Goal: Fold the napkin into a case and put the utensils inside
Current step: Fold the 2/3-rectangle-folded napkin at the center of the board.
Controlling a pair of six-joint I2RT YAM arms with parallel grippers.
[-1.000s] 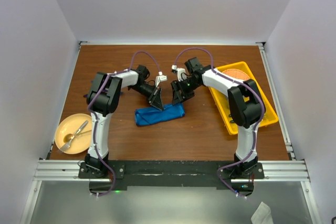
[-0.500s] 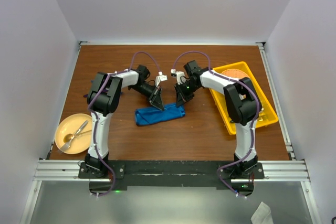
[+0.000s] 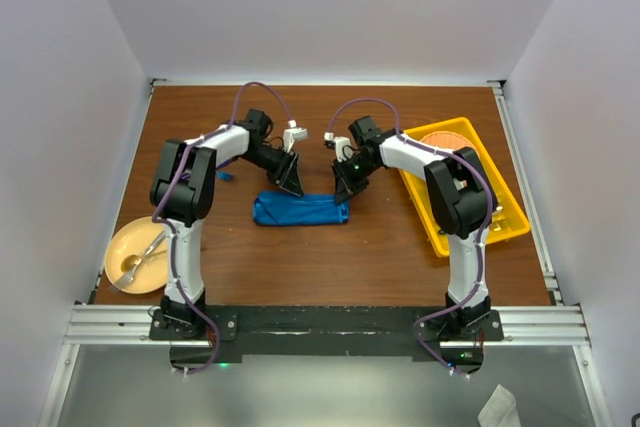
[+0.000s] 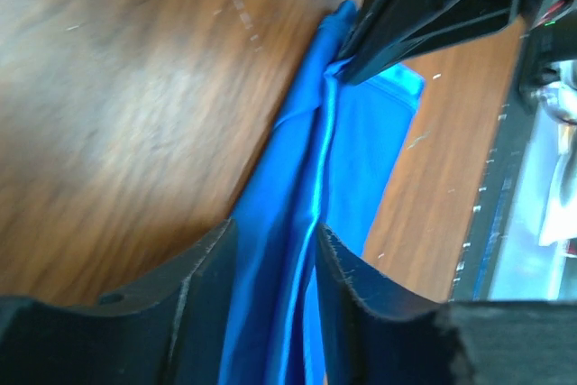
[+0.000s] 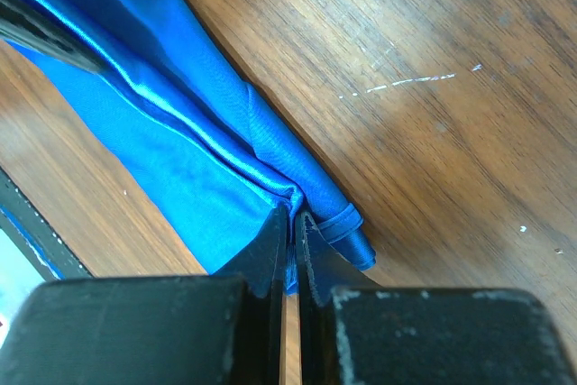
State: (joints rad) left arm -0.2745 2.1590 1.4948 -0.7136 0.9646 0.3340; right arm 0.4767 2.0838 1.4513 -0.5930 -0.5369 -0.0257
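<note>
The napkin (image 3: 300, 211) lies on the table as a narrow, bright blue oblong packet, the case, between the two grippers. My left gripper (image 3: 291, 181) stands open at its left part. In the left wrist view its jaws (image 4: 275, 254) straddle a raised fold of the napkin (image 4: 306, 178) without pinching it. My right gripper (image 3: 344, 187) is shut on the fold at the napkin's right end, and the right wrist view shows its jaws (image 5: 293, 218) clamped on blue cloth (image 5: 162, 132). A small blue sliver (image 3: 224, 175) beside the left arm is too small to identify. A spoon and fork are in view on the pale yellow plate.
A yellow tray (image 3: 440, 232) holding an orange plate (image 3: 450, 140) stands at the right. A pale yellow plate (image 3: 118, 247) with a gold spoon (image 3: 130, 265) and fork sits at the front left. White walls close in the table on three sides.
My right gripper shut on the napkin's right end. My left gripper let go of the cloth, opened and drew back to the left. The napkin settled flatter and shifted slightly left.
</note>
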